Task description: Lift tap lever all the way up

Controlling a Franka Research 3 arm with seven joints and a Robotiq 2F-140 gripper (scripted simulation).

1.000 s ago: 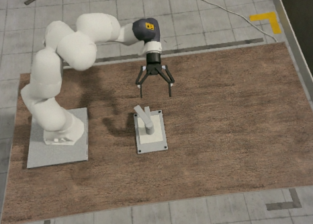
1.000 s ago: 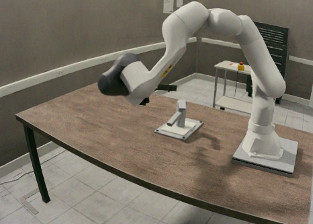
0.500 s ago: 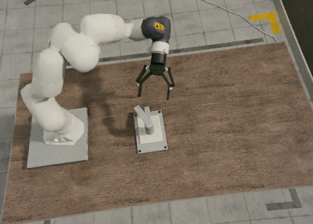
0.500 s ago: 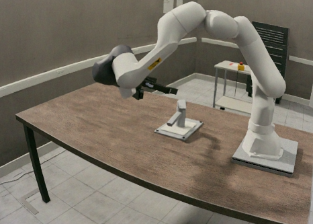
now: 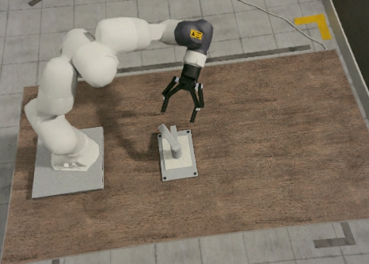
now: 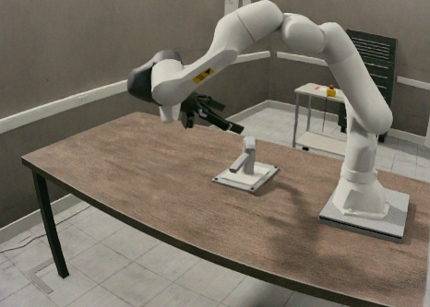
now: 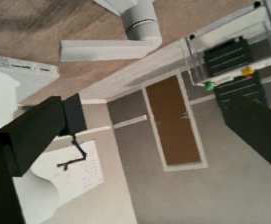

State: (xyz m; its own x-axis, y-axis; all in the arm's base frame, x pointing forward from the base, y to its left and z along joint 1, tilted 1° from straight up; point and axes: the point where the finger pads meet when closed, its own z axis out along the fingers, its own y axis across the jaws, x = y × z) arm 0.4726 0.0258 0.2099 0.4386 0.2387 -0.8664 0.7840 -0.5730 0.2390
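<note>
Tap (image 5: 176,150): you see it upright on a grey plate (image 5: 189,173) near the middle of the desk (image 5: 277,145), in front of the arm's base.
Lever (image 5: 166,132): its long axis lies low, near level, pointing from the tap's post away towards the desk's far edge in the top view.
Hand (image 5: 178,116): you have it wide, holding nothing, hanging above the desk just beyond the lever's tip, not touching it.
</note>
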